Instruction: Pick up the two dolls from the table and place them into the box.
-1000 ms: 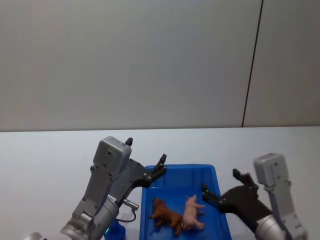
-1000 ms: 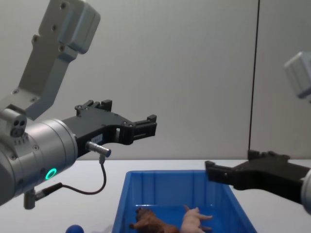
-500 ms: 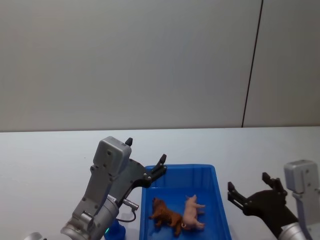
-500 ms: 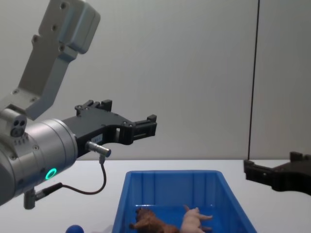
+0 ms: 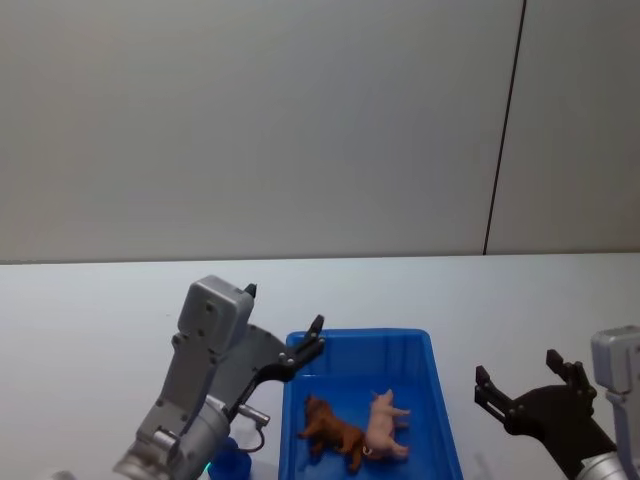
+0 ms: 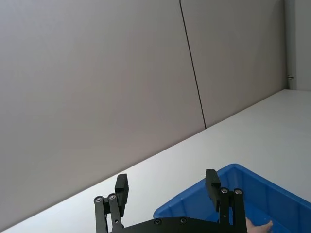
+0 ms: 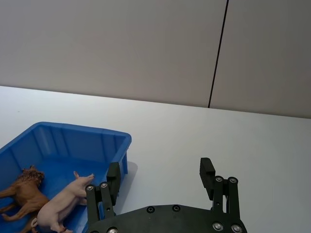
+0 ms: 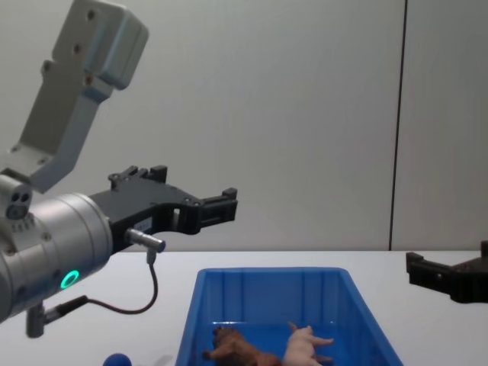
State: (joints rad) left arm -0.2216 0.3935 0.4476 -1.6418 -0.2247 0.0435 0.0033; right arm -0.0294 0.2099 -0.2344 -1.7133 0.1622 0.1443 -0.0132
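Box (image 5: 370, 352): blue bin standing on the white table (image 5: 100, 320), directly before the robot; open at the top; upright.
Brown doll (image 5: 332, 432): inside the box, lying on its floor; on the robot's left of the pair.
Pink doll (image 5: 384, 428): inside the box, lying on its side on the floor; just beside the brown doll, on the right of the pair.
Left gripper (image 6: 166, 177): raised in the air above the box's left rim, pointing forward; fingers spread apart; nothing between them.
Right gripper (image 7: 160, 165): over bare table to the right of the box, clear of its wall; lower than the left gripper in the chest view; fingers spread apart; nothing held.
Other item: small blue rounded object (image 8: 116, 358) on the table at the box's left, below the left arm; largely hidden, so its kind cannot be determined.
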